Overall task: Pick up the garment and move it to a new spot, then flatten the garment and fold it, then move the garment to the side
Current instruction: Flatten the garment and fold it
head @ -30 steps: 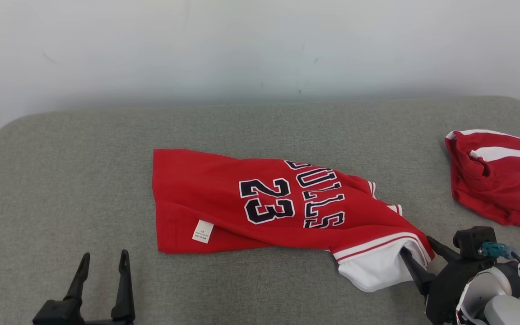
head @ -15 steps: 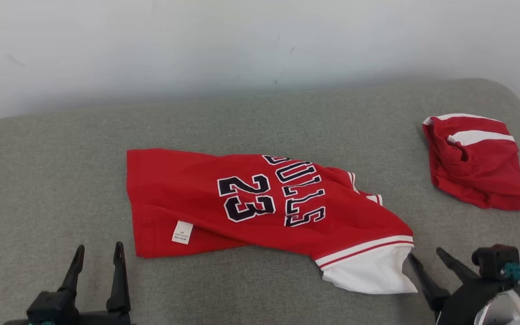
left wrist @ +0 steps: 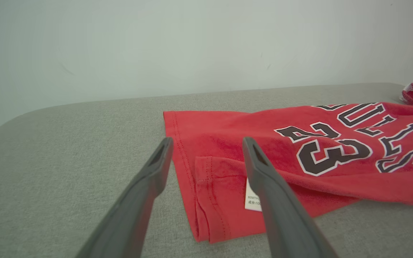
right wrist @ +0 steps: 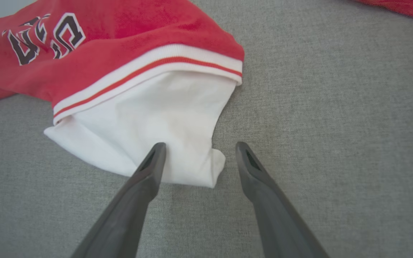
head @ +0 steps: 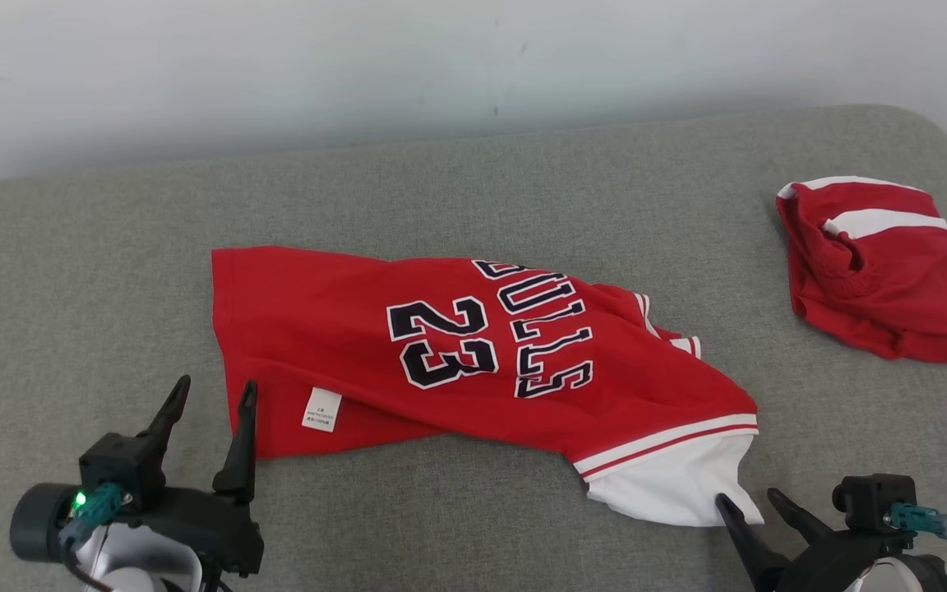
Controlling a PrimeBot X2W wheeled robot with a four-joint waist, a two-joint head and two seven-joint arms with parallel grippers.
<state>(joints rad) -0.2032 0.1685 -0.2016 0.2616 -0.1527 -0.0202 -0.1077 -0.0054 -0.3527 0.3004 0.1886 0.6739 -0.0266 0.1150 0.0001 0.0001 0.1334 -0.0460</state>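
- Your left gripper (head: 218, 383) sits by the near edge of the grey cushion (head: 71, 271), toward its left side. The 2 dark fingers stand wide apart and hold nothing.
- In the head view its inner fingertip overlaps the left hem of the red jersey (head: 334, 329). You cannot tell from the pictures whether it touches the cloth.
- In the left wrist view the hem's near corner shows between the fingers, and the inner finger crosses in front of the white label (left wrist: 251, 199).
- Your right gripper (head: 746, 496) is at the near edge toward the right side. Its jaws are also spread wide and hold nothing.
- In the right wrist view the near corner of the white sleeve (right wrist: 149, 118) lies between its 2 fingers, with 1 fingertip right at the sleeve's edge. Contact there cannot be told.
- The jersey lies rumpled across the middle of the cushion, its hem toward the left edge and the white sleeve toward the near right.
- A white band with a red stripe separates the red cloth from the sleeve.
- The "23" and the lettering beside it face up, turned sideways to you.
- A second red garment (head: 876, 271) with white stripes is bunched near the far right corner, well apart from the jersey.
- Beyond the far edge stands a pale wall (head: 441, 57).
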